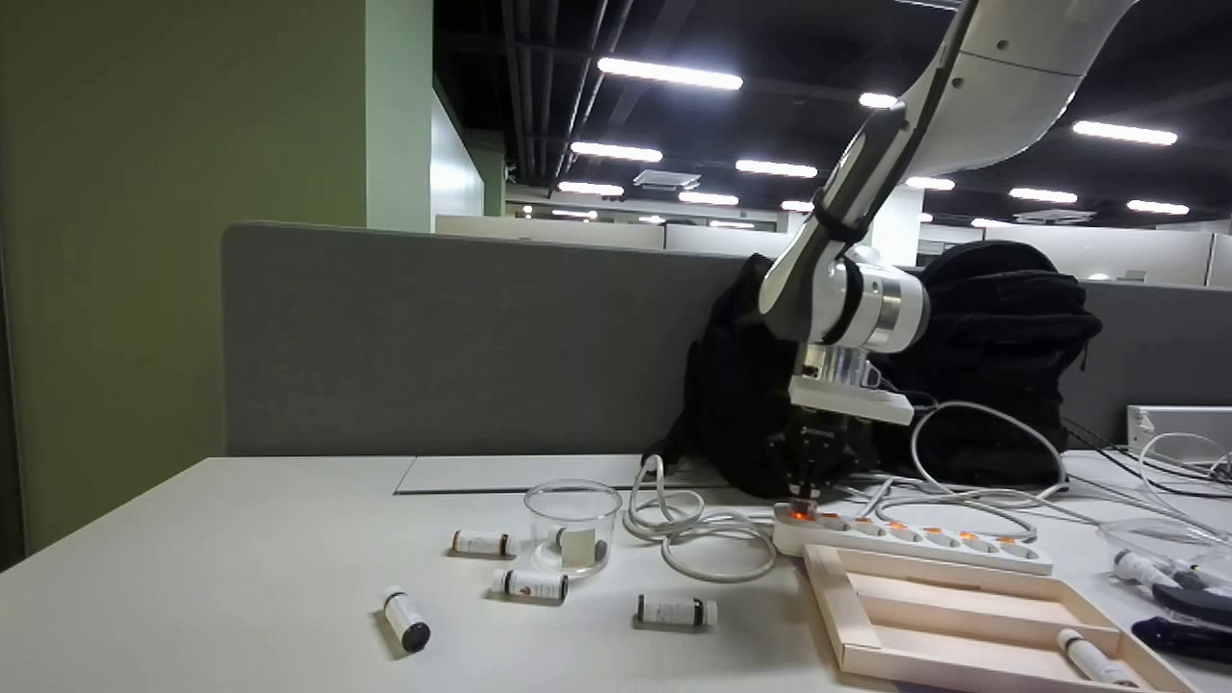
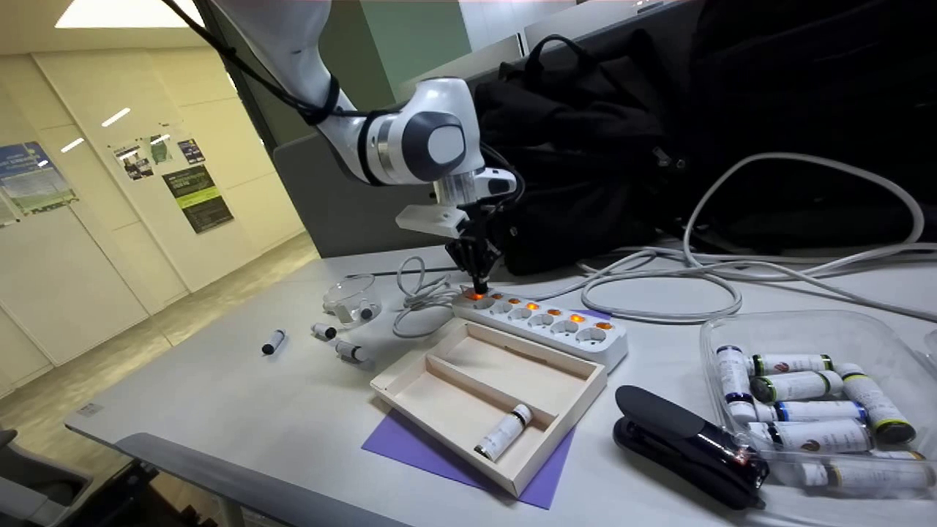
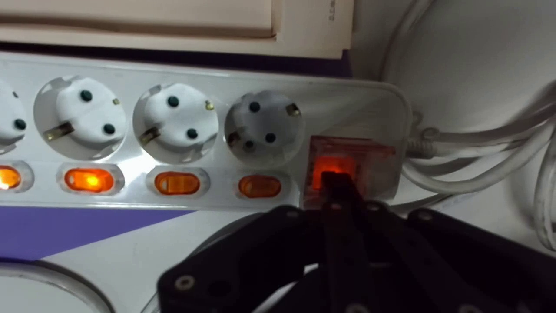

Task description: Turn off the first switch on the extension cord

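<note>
- The extension cord lies on the bench; both exterior views show six sockets, the wrist view crops the row.
- Long, flat, white, it has a glowing large red switch; the two nearest small switches look duller.
- The pincer has its jaws together over that switch; contact cannot be told.
- A wooden frame flanks one long edge, a black backpack beyond the other; the bench extends well past the switch end.

the white extension cord lies face-up on the table, end switch glowing red
</note>
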You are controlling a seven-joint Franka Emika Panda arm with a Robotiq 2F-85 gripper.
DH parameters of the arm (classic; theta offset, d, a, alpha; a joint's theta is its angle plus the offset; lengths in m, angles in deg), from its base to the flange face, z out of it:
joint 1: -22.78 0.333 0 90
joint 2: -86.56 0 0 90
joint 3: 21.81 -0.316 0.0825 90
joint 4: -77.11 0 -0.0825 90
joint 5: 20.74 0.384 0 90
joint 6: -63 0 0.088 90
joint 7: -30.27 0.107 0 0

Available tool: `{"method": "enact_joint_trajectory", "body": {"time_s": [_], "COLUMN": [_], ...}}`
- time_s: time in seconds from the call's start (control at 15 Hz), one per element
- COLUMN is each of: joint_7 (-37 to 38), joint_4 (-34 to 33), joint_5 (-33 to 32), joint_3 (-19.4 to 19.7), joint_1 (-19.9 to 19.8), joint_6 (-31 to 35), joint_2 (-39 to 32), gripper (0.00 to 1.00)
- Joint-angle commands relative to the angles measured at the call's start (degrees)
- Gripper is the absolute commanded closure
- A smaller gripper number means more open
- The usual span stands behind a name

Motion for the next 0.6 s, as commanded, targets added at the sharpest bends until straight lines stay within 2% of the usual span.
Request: {"method": "enact_joint_trajectory", "body": {"time_s": [0.0,0.2,0.53], "joint_7": [4.42,12.47,24.23], "joint_4": [-5.64,-9.36,-16.7], "joint_5": [-2.4,-8.15,-17.12], "joint_3": [3.44,9.16,14.86], "joint_1": [3.54,10.17,18.62], "joint_6": [-4.55,-8.05,-16.8], "joint_2": [-4.48,-6.95,-12.41], "gripper": [1.0,1.0,1.0]}}
